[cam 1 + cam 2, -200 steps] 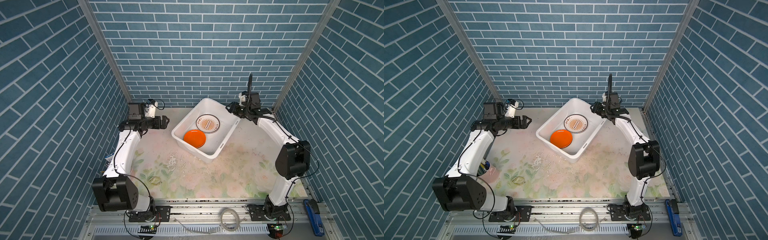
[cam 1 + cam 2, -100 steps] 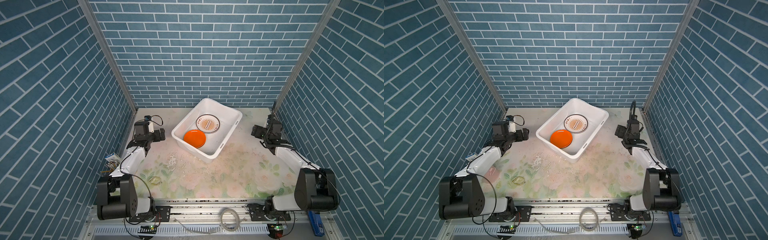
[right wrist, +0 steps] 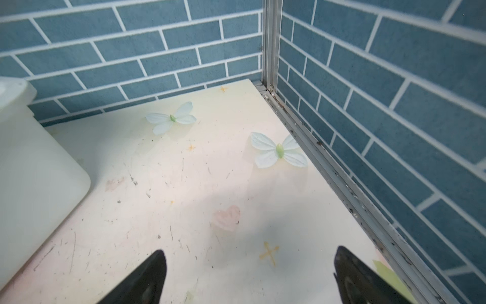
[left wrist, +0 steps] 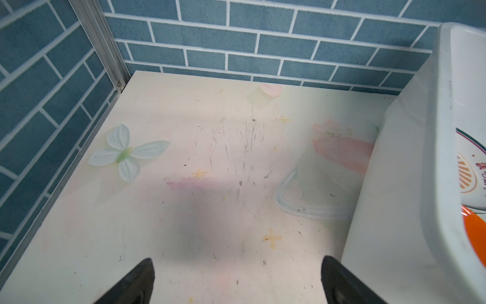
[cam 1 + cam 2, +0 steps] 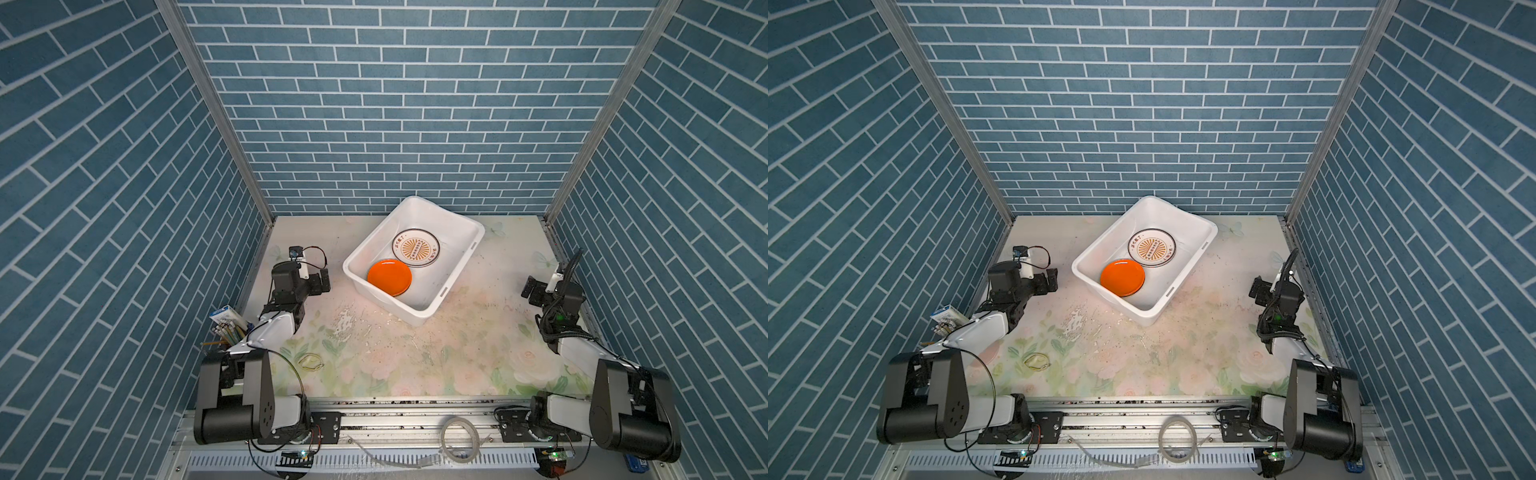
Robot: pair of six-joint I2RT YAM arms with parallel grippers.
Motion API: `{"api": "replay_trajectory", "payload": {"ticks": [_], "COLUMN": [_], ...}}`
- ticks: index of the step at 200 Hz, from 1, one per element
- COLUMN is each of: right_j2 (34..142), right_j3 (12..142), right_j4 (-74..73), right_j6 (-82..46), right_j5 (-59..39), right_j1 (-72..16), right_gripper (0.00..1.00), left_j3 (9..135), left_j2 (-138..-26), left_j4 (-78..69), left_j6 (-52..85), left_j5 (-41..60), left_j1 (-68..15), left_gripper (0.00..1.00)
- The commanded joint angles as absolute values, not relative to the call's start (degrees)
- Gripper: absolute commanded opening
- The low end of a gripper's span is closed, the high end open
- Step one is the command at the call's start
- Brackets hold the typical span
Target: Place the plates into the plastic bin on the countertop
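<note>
The white plastic bin [image 5: 451, 249] [image 5: 1187, 249] sits askew at the back of the flowered countertop [image 5: 415, 353]. Inside lie a white sunburst plate [image 5: 415, 248] [image 5: 1151, 248] and an orange plate [image 5: 389, 277] [image 5: 1122, 277], which partly overlaps it. My left gripper [image 5: 324, 280] [image 4: 238, 263] is open and empty, low over bare countertop just left of the bin [image 4: 410, 184]. That wrist view catches the edges of the sunburst plate [image 4: 470, 168] and the orange plate [image 4: 476, 226]. My right gripper [image 5: 528, 286] [image 3: 249, 254] is open and empty near the right wall, well apart from the bin [image 3: 31, 171].
A box of pencils [image 5: 226, 324] stands at the left edge beside the left arm. A thin yellowish loop [image 5: 311, 361] lies on the front left of the countertop. Blue brick walls close in the back and both sides. A cable coil [image 5: 459, 436] rests on the front rail.
Both arms have drawn back and down from beside the bin to folded poses at the sides. The right gripper left the bin's far corner and its jaws widened.
</note>
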State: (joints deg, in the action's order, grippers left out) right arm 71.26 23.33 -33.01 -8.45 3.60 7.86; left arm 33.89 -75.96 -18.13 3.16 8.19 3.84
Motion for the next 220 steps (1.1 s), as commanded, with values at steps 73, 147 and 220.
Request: {"api": "replay_trajectory", "payload": {"ticks": [73,147,220], "right_j2": [79.5,88.0,88.2], "right_j3": [18.0,15.8,19.1], "right_j4": [-50.6,-61.8,-56.1], "right_j6": [-8.3,-6.8,-5.6], "right_j5": [-4.7,1.2,0.7], "right_j1": [8.6,5.6,4.8], "right_gripper": [0.99,0.99,0.99], "left_j3": [19.7,17.6,14.7], "left_j2": [-68.5,-82.3,-88.7], "left_j4": [-35.0,-53.6,-65.5], "left_j6": [2.4,3.1,-0.6], "left_j5": [10.5,14.2,14.4], "left_j1": [5.3,9.0,5.8], "left_gripper": [0.99,1.0,1.0]}}
